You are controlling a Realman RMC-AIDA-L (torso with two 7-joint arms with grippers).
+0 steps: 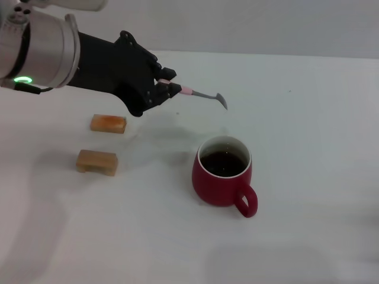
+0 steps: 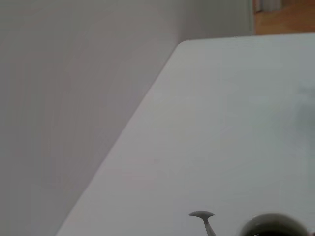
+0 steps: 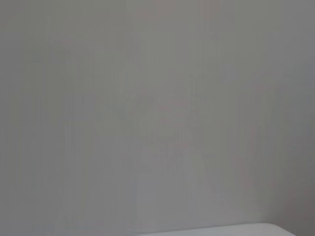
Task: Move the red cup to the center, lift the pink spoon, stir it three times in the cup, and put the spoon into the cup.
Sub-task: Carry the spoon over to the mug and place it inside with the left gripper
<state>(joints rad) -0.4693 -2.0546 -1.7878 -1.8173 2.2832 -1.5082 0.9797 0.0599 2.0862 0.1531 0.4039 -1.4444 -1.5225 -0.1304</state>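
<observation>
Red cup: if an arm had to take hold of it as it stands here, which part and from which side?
Judging by its pose, the loop handle of the red cup: it juts toward the robot and its right, clear of everything. Coming from that near-right side keeps fingers out of the dark liquid and away from the left gripper holding the pink spoon.

dark-red cup (image 1: 222,177), pink-handled grey spoon (image 1: 204,95), black left hand (image 1: 170,82)
</observation>
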